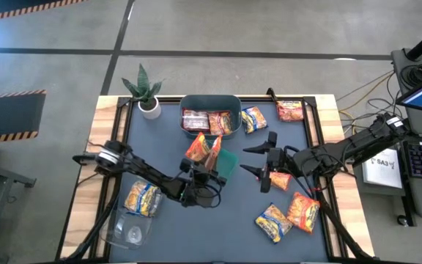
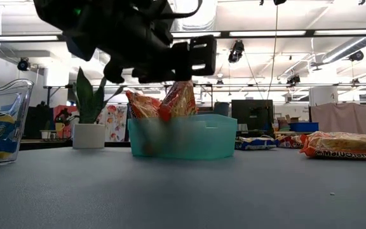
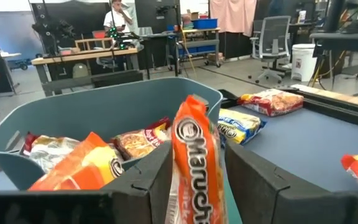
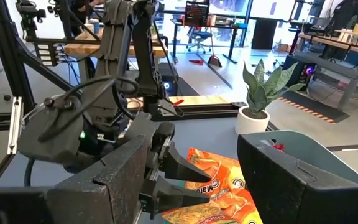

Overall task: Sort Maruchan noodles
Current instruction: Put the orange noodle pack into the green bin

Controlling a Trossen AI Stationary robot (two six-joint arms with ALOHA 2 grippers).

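Observation:
My left gripper is part open around an orange-red Maruchan packet that stands upright over the small green tray. A second orange-red packet leans in that tray. The grey-teal tub just beyond holds dark red-with-white packets. My right gripper hovers open right of the tray, touching nothing. Loose packets lie on the mat: yellow, dark red, orange, orange, yellow. My left gripper has the orange-red packet between its two fingers, which lie nearly level and come from the table's left-near side. The packet stands on edge, its printed face toward the camera. In the low view its lower end dips behind the tray wall, so whether it rests there is hidden.
A clear plastic container at the near left holds a yellow-with-blue packet. A potted plant stands at the far left corner. Black rails frame the dark mat. People and desks show in the room beyond.

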